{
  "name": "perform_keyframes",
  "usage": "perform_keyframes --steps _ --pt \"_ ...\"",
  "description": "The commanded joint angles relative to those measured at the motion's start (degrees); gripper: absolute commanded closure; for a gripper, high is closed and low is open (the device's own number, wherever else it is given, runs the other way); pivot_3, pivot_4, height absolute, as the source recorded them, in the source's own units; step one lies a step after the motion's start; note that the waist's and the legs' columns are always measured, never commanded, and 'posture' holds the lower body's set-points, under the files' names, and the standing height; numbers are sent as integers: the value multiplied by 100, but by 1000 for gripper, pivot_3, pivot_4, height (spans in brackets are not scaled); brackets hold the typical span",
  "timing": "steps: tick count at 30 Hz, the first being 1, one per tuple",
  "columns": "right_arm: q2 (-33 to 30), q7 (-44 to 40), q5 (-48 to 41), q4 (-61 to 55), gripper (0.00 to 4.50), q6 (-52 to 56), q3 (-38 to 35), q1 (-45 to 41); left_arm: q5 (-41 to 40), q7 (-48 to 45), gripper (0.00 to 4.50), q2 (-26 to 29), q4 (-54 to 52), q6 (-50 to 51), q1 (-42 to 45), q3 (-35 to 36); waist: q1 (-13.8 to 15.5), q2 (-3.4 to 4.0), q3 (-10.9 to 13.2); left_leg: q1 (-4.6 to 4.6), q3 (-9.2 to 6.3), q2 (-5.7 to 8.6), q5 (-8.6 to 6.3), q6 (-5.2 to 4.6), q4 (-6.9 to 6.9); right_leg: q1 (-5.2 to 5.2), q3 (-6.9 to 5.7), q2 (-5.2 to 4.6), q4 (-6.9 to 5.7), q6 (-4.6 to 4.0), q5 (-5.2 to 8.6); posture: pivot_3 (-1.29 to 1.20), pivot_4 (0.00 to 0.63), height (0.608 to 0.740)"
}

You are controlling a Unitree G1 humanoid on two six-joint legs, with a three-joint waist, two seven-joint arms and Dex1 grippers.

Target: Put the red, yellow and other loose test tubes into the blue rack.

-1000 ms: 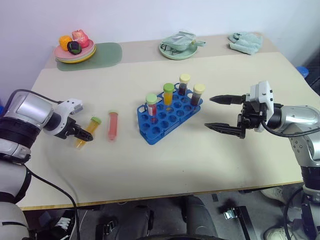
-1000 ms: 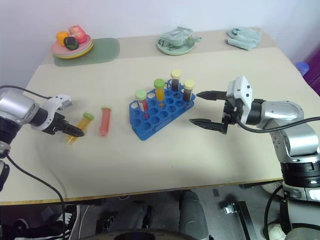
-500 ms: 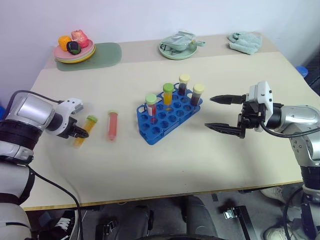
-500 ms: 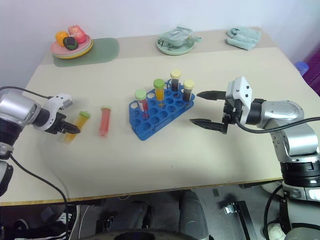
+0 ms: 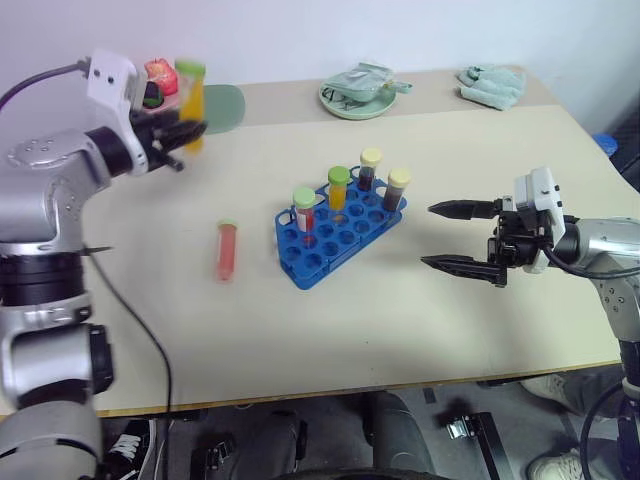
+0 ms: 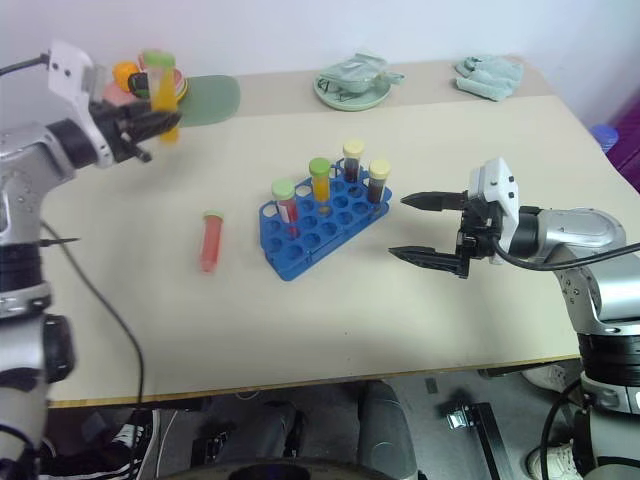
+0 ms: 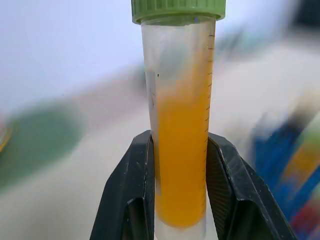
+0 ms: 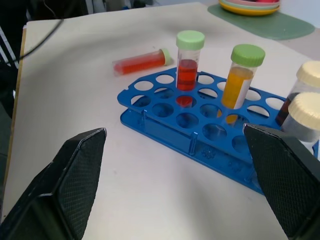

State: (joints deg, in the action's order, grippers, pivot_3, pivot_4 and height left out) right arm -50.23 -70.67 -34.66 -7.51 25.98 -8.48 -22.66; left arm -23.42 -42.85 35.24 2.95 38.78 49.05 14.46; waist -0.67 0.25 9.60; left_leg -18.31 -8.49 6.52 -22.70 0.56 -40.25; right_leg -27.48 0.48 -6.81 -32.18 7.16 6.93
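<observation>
Test tubes, total: six.
- Four upright in one blue rack (image 5: pixel 335 235): red with green cap (image 5: pixel 304 211), orange-yellow with green cap (image 5: pixel 338 189), dark with pale yellow cap (image 5: pixel 369 168), dark with pale yellow cap (image 5: pixel 396 189).
- One red tube (image 5: pixel 226 250) flat on the counter (image 5: pixel 330 330), beside the rack.
- One orange-yellow tube (image 7: pixel 181 125), green cap, clamped in the left pincer (image 7: pixel 182 180).

Pincers: two; the right pincer (image 5: pixel 462 239) spread wide, nothing between its fingers.
Plate stacks at the counter's far edge: two, one with toy food (image 5: pixel 150 105), one pale green (image 5: pixel 358 95).
Green mat (image 5: pixel 225 105): one.
Crumpled cloth (image 5: pixel 491 83): one.
</observation>
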Motion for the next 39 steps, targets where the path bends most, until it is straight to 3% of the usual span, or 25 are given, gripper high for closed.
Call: perform_keyframes --steps 1,8,16,22,39 --pt "21 58 -44 21 0 -12 -95 -246 -285 -97 3695 -479 -493 -910 -5 -21 -10 1 -1 0 5 -2 0 0 1 -2 1 1 0 0 0 0 150 740" --pt "-100 203 -51 -28 0 45 -286 -163 584 -96 3695 -1766 -327 -2633 -226 -1486 125 1 -2 2 24 -1 0 -1 -7 8 2 -2 10 1 -10 0 150 740" --pt "-340 257 -164 -235 0 206 -713 302 1014 478 3695 -2560 185 -3186 -471 -1973 146 1 -2 3 30 -3 0 -2 -7 10 5 -1 12 -1 -15 0 150 740" --pt "-380 271 -208 -313 0 305 -806 393 1487 620 3695 -2883 535 -3623 -811 -2492 151 1 -3 6 32 -2 -1 -3 -6 15 6 0 14 0 -16 0 150 740" --pt "-859 14 -372 -378 0 675 -1319 1025 2745 977 3695 -2899 1679 -5204 -1109 -3147 192 2 -4 11 37 -4 -3 -7 -6 24 7 0 20 2 -19 0 150 740"
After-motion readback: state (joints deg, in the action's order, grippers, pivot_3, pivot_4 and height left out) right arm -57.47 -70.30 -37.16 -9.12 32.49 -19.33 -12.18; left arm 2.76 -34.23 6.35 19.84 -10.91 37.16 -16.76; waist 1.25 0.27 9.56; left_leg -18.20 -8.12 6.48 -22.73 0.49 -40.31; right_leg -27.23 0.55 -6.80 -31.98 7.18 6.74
